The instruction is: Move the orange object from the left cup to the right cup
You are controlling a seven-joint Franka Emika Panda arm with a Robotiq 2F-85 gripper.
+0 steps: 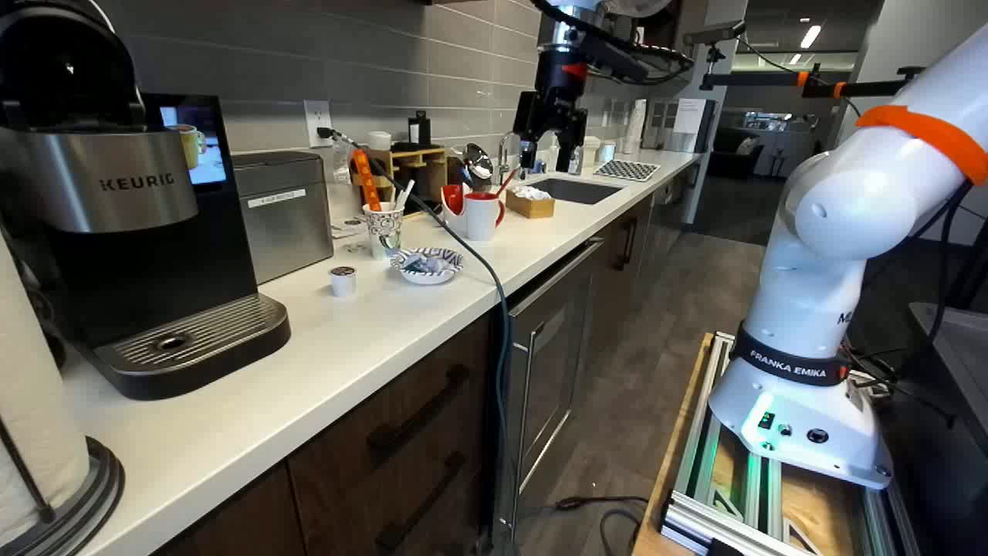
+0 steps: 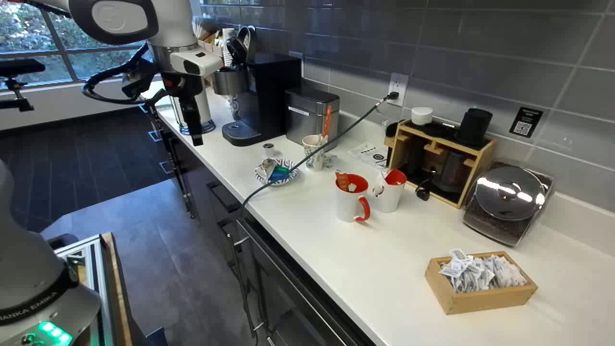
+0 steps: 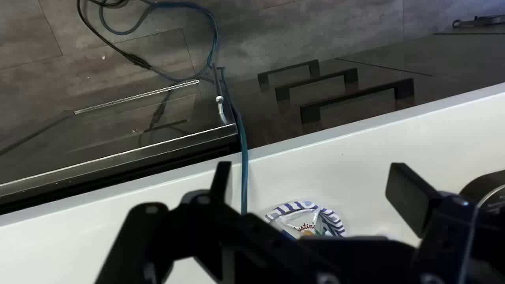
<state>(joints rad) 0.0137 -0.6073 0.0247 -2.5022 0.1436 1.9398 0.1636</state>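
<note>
The orange object (image 1: 365, 177), a long thin bright stick, stands tilted in the left cup, a small white dark-patterned cup (image 1: 384, 232). The orange stick (image 2: 327, 121) and that cup (image 2: 313, 153) also show in an exterior view. Two white mugs with red insides stand beside each other on the counter; the one with a red handle (image 1: 482, 218) also shows here (image 2: 350, 204). Which one is the right cup I cannot tell. My gripper (image 1: 548, 158) hangs high, open and empty, seen also here (image 2: 194, 137). In the wrist view its fingers (image 3: 310, 185) are wide apart; stick and cups are out of view.
A patterned plate (image 1: 427, 279) with packets lies near the left cup; its rim shows in the wrist view (image 3: 296, 206). A dark cable (image 1: 482, 262) crosses the counter from the wall outlet. A black coffee machine (image 1: 154, 270) and a wooden packet box (image 2: 485, 301) stand there.
</note>
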